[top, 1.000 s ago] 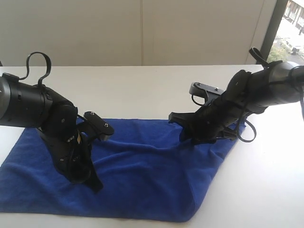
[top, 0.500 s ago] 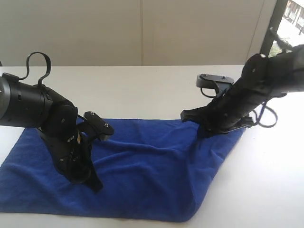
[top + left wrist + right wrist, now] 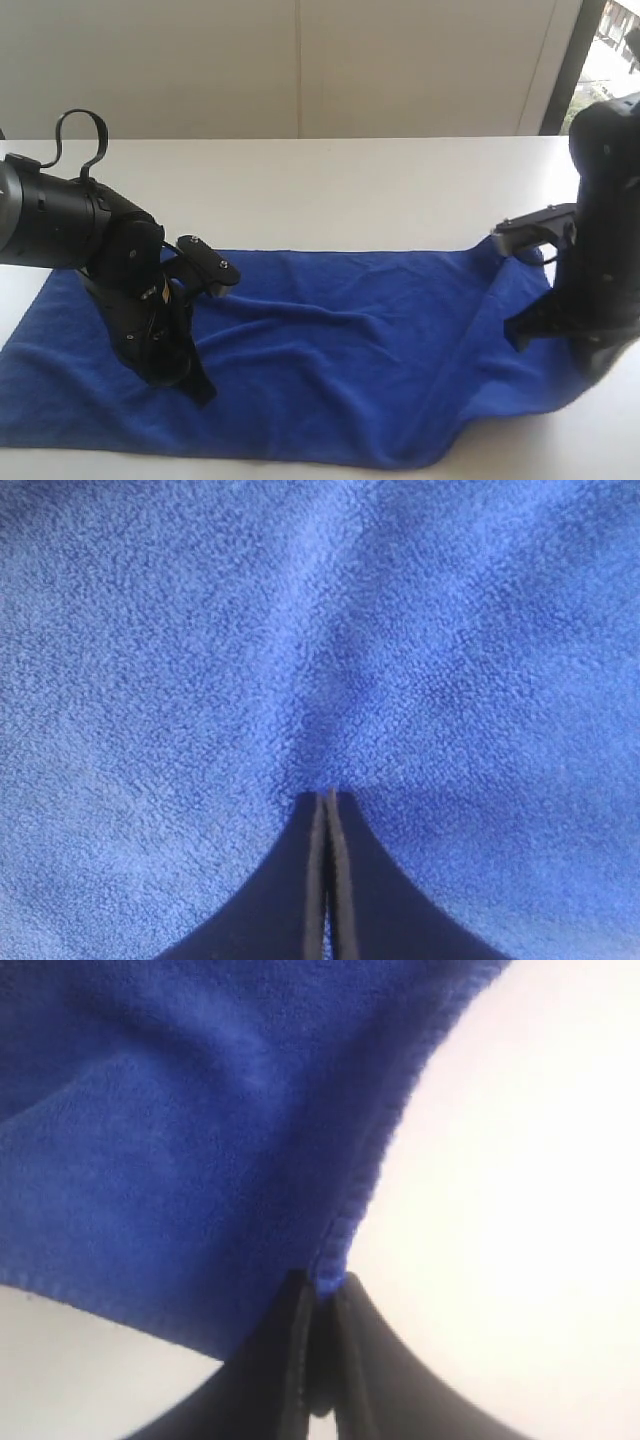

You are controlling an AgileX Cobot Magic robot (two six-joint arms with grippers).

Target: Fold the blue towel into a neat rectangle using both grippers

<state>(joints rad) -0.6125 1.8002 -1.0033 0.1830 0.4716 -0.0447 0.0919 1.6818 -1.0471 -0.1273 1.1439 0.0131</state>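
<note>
The blue towel (image 3: 330,370) lies spread and rumpled across the near part of the white table (image 3: 350,190). My left gripper (image 3: 200,388) stands on the towel's left part, well inside its edges. In the left wrist view this gripper (image 3: 328,796) is shut, its tips press into the towel (image 3: 320,630), and creases run toward them. My right gripper (image 3: 585,372) is at the towel's right end. In the right wrist view it (image 3: 320,1290) is shut on the hem of the towel (image 3: 180,1140), with bare table beside it. No white tag shows.
A pale wall runs behind the table's far edge. A window (image 3: 610,50) sits at the upper right. The bare table stretches beyond the towel toward the wall and past its right end (image 3: 610,440).
My right gripper has shut on the towel's right edge and carried it right and nearer, drawing that side out wider. The left arm has stayed still.
</note>
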